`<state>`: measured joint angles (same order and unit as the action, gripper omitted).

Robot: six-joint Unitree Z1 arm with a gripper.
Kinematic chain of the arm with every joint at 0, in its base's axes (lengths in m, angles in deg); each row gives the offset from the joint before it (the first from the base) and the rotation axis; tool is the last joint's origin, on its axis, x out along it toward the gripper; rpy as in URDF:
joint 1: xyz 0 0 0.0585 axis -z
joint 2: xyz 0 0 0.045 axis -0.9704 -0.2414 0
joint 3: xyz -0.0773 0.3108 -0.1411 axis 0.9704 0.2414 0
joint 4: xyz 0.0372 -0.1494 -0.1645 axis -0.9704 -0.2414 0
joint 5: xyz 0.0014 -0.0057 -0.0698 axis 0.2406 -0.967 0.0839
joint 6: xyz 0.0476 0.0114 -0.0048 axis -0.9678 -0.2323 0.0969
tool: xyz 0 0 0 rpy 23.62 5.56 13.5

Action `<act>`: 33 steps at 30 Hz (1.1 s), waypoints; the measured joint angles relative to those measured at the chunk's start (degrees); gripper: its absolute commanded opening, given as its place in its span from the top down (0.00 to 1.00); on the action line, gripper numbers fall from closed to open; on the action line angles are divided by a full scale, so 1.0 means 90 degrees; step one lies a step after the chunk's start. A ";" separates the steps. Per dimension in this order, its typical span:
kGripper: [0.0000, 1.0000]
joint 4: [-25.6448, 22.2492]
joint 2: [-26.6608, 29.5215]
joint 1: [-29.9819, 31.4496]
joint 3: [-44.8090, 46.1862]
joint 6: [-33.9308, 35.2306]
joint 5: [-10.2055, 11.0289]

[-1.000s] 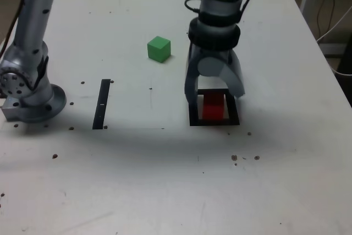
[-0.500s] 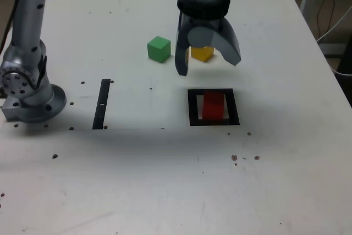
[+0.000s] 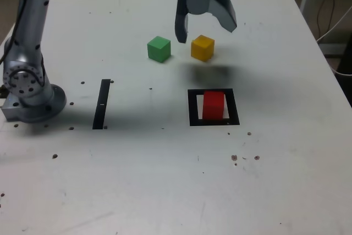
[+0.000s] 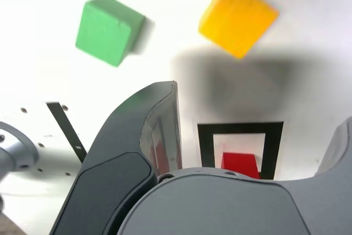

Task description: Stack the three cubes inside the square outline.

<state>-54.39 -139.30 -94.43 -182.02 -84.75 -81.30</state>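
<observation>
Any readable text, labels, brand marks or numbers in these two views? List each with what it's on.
None in either view.
Red cube, yellow cube, green cube: plain faces, no print.
Square outline and black strip: solid black, no characters.
Hand and arm base: no logo or label visible.
Table: only dark specks, not writing.

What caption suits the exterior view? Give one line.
Open pincer above yellow cube; red cube inside the square outline.
</observation>
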 measured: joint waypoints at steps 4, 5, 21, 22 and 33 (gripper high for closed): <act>0.01 -0.0175 -0.0273 -0.0357 -0.0415 -0.0503 0.0031; 0.01 -0.0228 -0.0333 -0.0405 -0.0513 -0.0616 0.0041; 0.02 -0.0543 -0.0809 -0.0905 -0.1274 -0.1758 0.0262; 0.02 -0.0543 -0.0809 -0.0905 -0.1263 -0.1853 0.0263; 0.02 -0.0275 -0.0808 -0.0896 -0.1026 -0.3698 0.0182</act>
<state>-56.87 -146.58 -102.49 -191.26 -118.03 -79.66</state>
